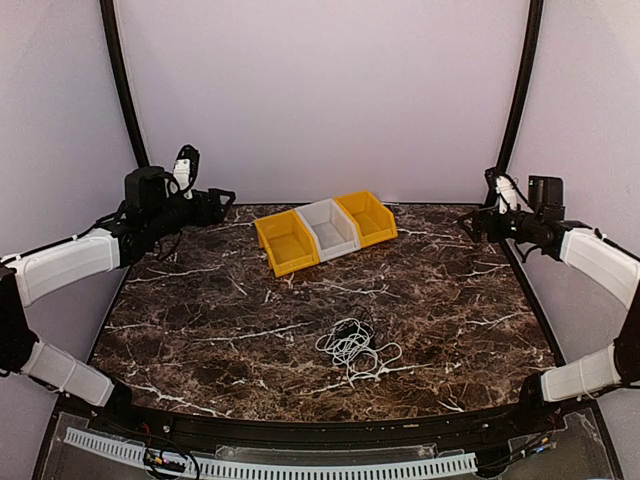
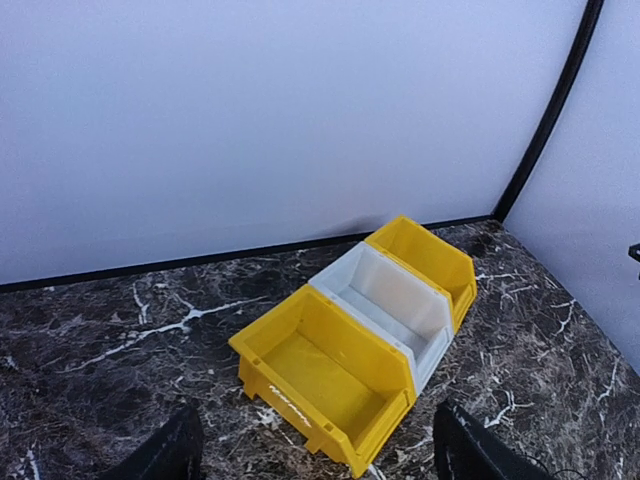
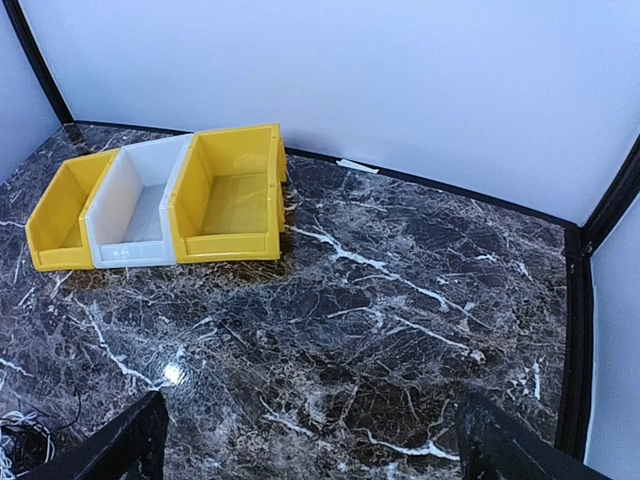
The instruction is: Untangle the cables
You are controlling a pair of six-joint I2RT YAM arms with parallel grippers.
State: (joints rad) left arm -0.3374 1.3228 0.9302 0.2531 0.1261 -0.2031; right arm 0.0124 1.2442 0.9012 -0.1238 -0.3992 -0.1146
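The cables [image 1: 352, 348] lie in one tangled heap on the marble table, in the near middle. White loops show most, with thin black cord mixed in. An edge of the heap [image 3: 14, 437] shows at the lower left of the right wrist view. My left gripper [image 1: 222, 198] hangs high at the far left, open and empty, far from the heap. In its wrist view the left gripper [image 2: 315, 452] shows only its two dark fingertips [image 2: 172, 450]. My right gripper [image 1: 470, 222] hovers at the far right, also open with nothing in it. Its wrist view shows the right gripper [image 3: 312, 440] above bare marble.
Three bins stand in a slanted row at the back middle: a yellow bin [image 1: 287, 241], a white bin [image 1: 328, 229] and a second yellow bin [image 1: 366, 217]. All three look empty. A white slotted rail [image 1: 300, 466] runs along the near edge, and pale walls enclose the table.
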